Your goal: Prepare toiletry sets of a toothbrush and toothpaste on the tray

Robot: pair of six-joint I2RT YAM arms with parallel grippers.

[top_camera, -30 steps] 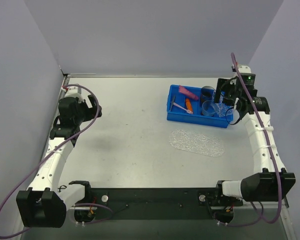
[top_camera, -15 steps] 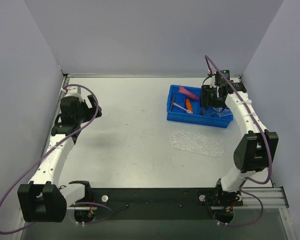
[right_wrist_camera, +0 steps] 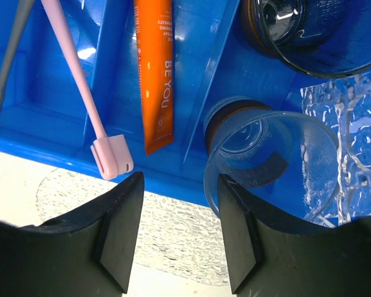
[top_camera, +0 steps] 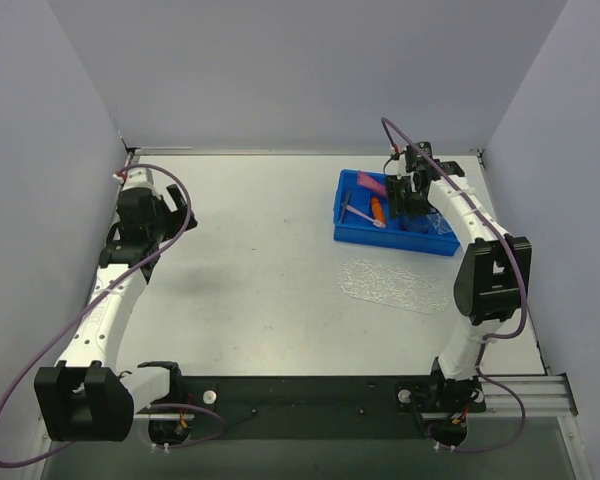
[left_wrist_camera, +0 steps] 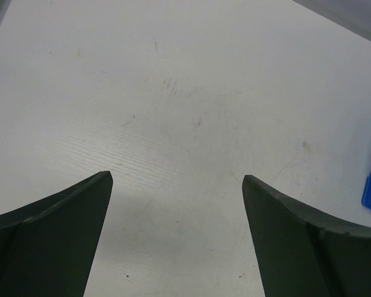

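Surface: grey table (top_camera: 260, 260).
Right hand (right_wrist_camera: 179, 185): half-open, empty, over blue compartmented plastic bin (top_camera: 355, 232).
Left hand (left_wrist_camera: 176, 179): wide, far left of bin.
Thin pale-pink toothbrush (right_wrist_camera: 74, 74): inside bin.
Tip: straddle its handle, clear of soft orange toothpaste tube (right_wrist_camera: 154, 68).

Pale grey table boxed in by bare violet-grey walls

The table top (top_camera: 260, 270) is flat, matt and light grey; close up in the left wrist view it shows faint scratches (left_wrist_camera: 170, 85) and a few dark specks. A back wall (top_camera: 300, 70), a left wall (top_camera: 30, 200) and a right wall (top_camera: 580, 150) close it in on three sides, all plain and the same soft grey-violet. A thin metal edge (top_camera: 280, 152) runs where the table meets the back wall. Along the near side lies a black strip (top_camera: 310, 392), with a silver rail (top_camera: 540, 383) at its right end. The light is even and soft, with only a faint shadow (top_camera: 180, 275) on the left part of the table.
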